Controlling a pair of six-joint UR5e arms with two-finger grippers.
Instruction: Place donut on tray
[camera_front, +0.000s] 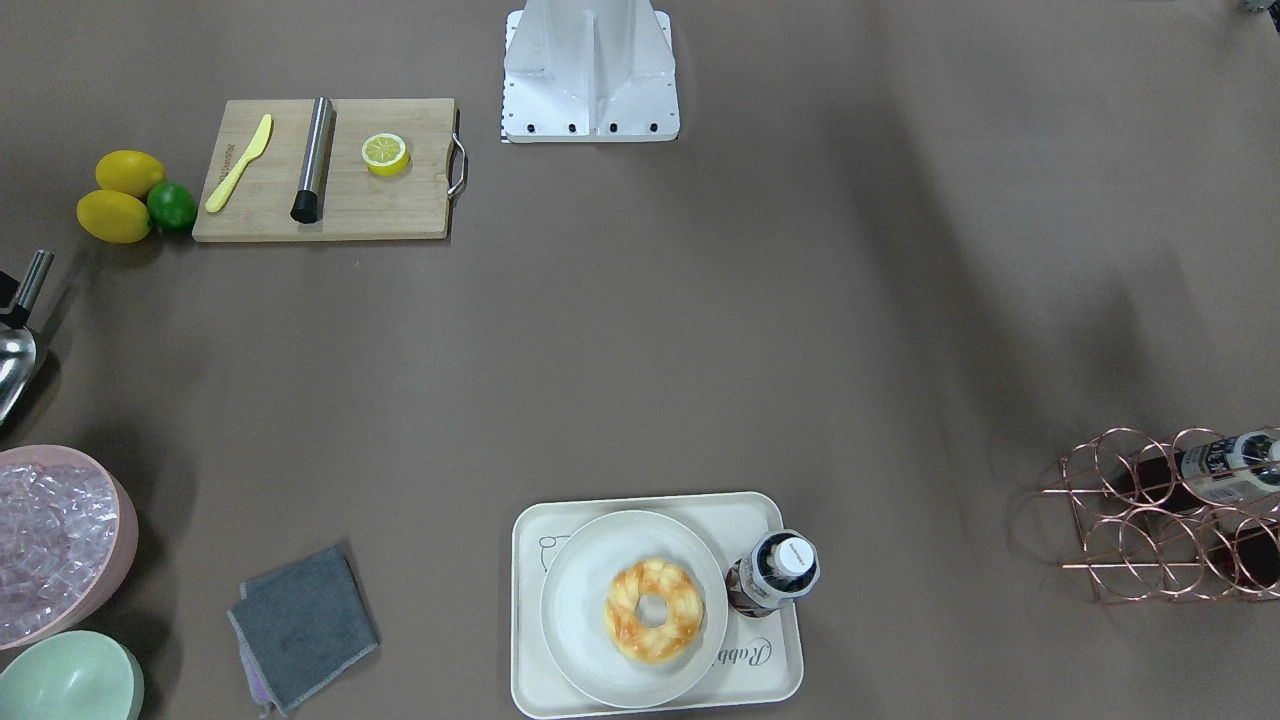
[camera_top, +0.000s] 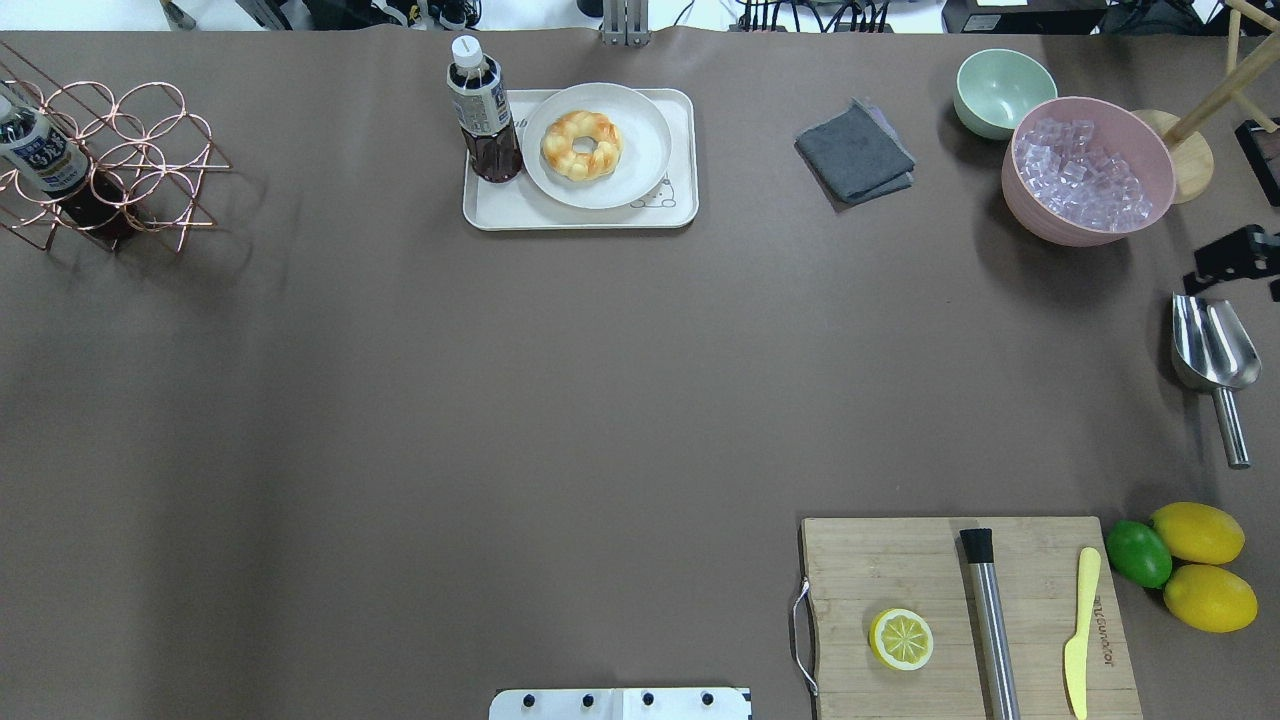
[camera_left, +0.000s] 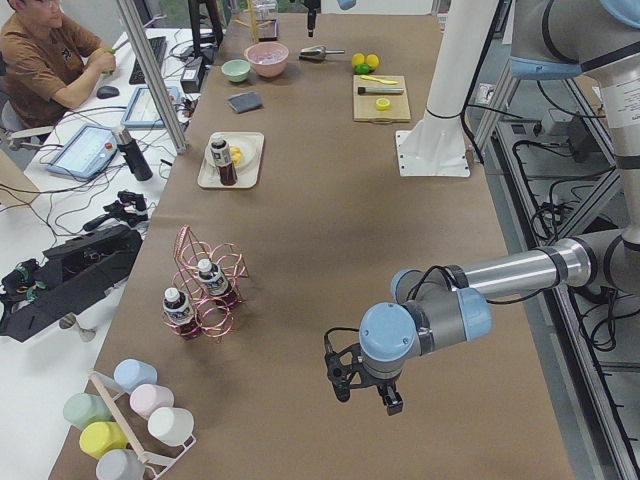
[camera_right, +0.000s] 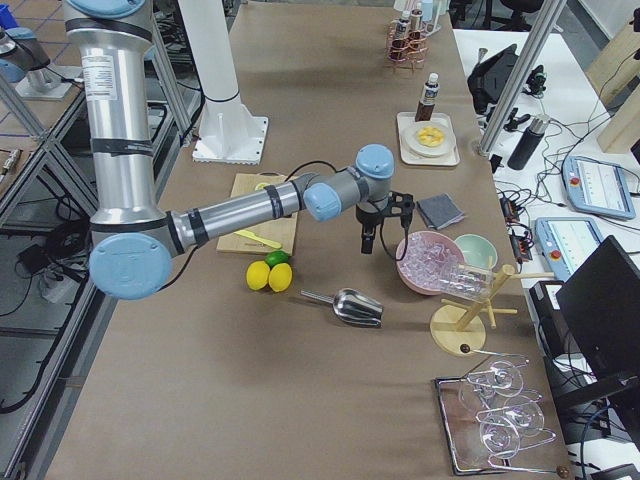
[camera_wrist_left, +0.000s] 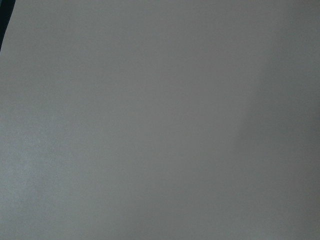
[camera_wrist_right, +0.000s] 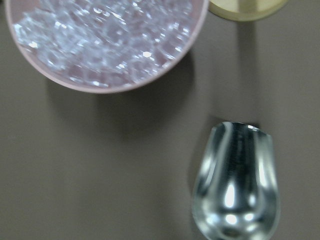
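Left end effector (camera_left: 365, 393) over tabletop (camera_top: 500, 400), right end effector (camera_right: 384, 232) by ice bowl (camera_right: 430, 262) — spread or pressed together, cannot tell | donut (camera_front: 654, 610) rests on plate (camera_front: 580, 600) inside tray (camera_front: 770, 680) — both arms well apart, placement likely done

The right arm (camera_right: 240, 208) stretched over the desk (camera_right: 300, 400), jaws pointed down; how far apart they stood was unreadable. Just beside the jaws, away from the robot, sat the pink ice bowl (camera_right: 432, 262). The metal scoop (camera_right: 350, 305) lay near them, toward the camera. Well beyond the jaws, the donut (camera_right: 432, 135) lay in the tray (camera_right: 447, 158).
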